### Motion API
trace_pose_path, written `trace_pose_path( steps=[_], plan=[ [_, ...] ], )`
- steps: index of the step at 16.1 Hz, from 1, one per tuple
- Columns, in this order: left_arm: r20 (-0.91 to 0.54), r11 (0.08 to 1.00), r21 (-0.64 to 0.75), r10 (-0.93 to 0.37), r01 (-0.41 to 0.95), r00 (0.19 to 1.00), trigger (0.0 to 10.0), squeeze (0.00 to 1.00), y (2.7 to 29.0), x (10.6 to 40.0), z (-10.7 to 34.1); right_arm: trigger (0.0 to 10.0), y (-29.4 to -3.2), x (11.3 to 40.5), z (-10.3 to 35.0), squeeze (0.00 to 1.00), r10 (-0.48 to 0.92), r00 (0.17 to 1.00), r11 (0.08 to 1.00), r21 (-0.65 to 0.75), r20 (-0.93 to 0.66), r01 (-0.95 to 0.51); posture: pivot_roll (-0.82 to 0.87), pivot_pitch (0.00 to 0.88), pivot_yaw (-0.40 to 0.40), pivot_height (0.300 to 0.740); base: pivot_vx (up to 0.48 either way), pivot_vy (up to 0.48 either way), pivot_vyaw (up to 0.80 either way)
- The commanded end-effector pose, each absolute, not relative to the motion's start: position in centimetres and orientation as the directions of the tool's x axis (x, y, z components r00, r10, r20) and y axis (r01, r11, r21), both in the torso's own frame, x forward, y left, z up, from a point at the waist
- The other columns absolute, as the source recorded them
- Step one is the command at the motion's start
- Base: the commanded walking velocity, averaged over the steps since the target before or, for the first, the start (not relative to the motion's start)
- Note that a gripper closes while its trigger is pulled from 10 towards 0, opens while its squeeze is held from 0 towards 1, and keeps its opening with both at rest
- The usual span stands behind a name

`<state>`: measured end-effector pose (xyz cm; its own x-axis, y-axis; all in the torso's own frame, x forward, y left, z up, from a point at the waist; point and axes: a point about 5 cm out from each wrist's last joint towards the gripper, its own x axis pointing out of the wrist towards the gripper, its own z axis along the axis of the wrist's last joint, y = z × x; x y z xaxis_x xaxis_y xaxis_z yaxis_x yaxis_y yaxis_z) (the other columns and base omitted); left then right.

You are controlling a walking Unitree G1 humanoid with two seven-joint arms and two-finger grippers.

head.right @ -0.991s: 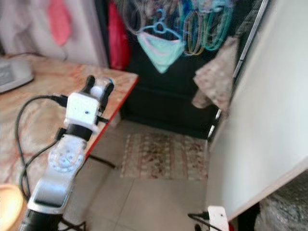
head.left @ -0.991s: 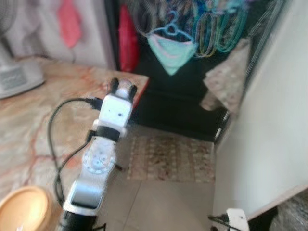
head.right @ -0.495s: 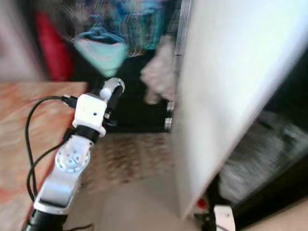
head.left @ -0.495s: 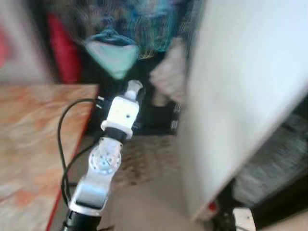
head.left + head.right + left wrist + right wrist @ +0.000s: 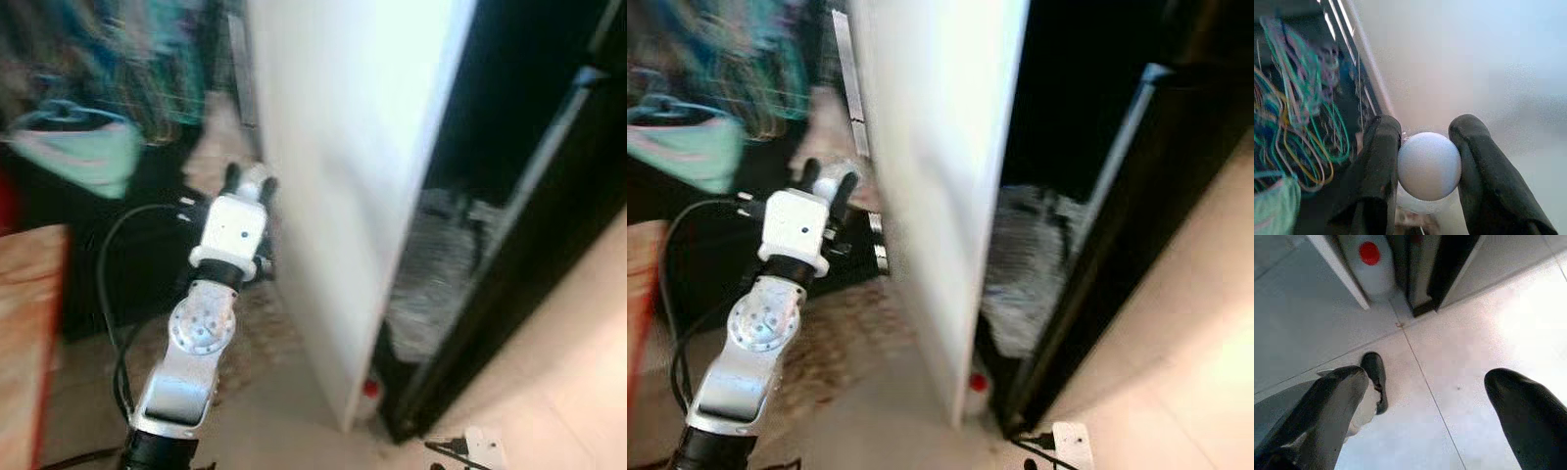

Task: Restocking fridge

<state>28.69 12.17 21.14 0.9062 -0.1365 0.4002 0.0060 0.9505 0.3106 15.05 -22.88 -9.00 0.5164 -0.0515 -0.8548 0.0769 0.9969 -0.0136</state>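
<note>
My left gripper [image 5: 250, 179] is raised in front of me, shut on a small white ball-shaped object [image 5: 1429, 165] pinched between its two black fingers [image 5: 1382, 166]. It hovers just left of the open white fridge door [image 5: 343, 196]. Right of the door the fridge's dark inside [image 5: 509, 117] shows a crumpled clear plastic bag [image 5: 431, 274] low down. My right gripper [image 5: 1430, 396] hangs low over the tiled floor, open, with nothing between its fingers.
A white bottle with a red cap [image 5: 1371, 259] stands on the floor at the door's lower corner. A white block with a cable [image 5: 482, 446] is part of my right arm. The marble table edge [image 5: 24, 313] is at far left, hangers and clothes [image 5: 78, 137] behind.
The camera has swung right: table and hangers slid off to the left, and the open fridge and its door came into view. The left gripper stays shut on the white object.
</note>
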Motion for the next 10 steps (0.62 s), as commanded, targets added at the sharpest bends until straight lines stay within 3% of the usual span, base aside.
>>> trace_pose_path(
  steps=[1,5,7,10],
  plan=[
    [0.356,0.947,0.304,-0.012,-0.103,0.935,10.0,0.0,14.7,29.2,20.4,10.0,-22.6,15.1,-9.0,0.0,-0.048,0.522,0.996,-0.002,-0.852,0.089,0.02,0.017,0.037,0.74,0.0,0.0,0.0],
    [0.143,0.963,0.227,0.118,-0.148,0.983,10.0,0.0,18.2,30.2,16.3,10.0,-22.6,15.1,-9.1,0.0,-0.048,0.522,0.996,-0.001,-0.851,0.09,0.03,0.016,0.04,0.74,0.0,0.0,0.0],
    [-0.077,0.981,0.055,0.192,-0.189,0.978,10.0,0.0,21.5,29.6,10.8,10.0,-22.5,15.1,-9.1,0.0,-0.048,0.528,0.995,0.004,-0.848,0.098,0.01,0.012,0.048,0.74,0.0,0.0,0.0],
    [-0.295,0.992,0.029,0.129,-0.126,0.947,10.0,0.0,23.2,27.7,4.7,10.0,-22.4,15.1,-9.1,0.0,-0.057,0.532,0.994,0.002,-0.845,0.109,0.02,0.016,0.052,0.74,0.0,0.0,0.0]
  ],
)
